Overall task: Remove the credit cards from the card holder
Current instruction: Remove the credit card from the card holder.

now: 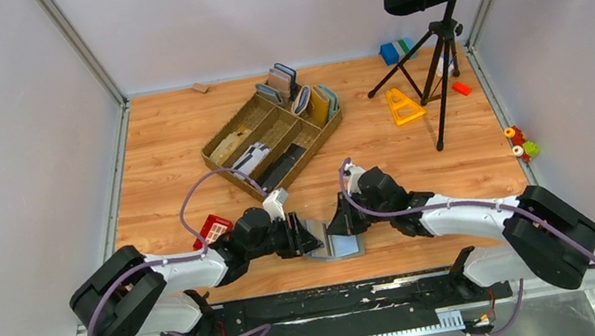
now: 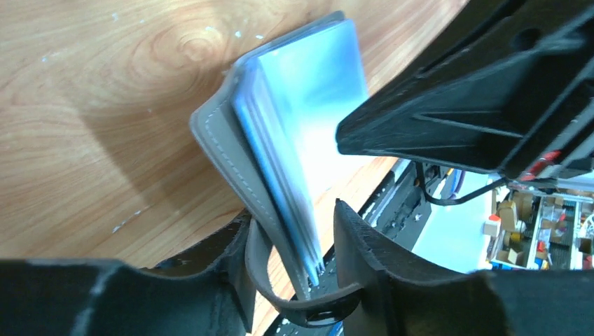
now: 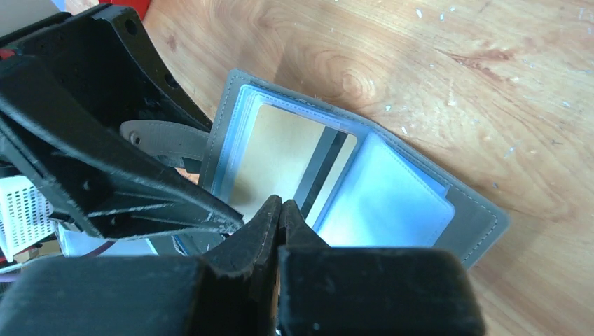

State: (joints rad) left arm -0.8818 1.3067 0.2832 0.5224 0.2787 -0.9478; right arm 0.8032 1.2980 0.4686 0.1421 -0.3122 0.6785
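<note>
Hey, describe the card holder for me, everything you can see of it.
The card holder is a grey bi-fold, leather-like, with stitched edges and a grey strap. It lies open near the front edge of the wooden table, light blue pockets up; a clear window shows a tan card with a dark stripe. One flap with its sleeves stands tilted between the fingers of the left gripper. The shut right gripper has its tips at the sleeves' edge; contact is unclear.
</note>
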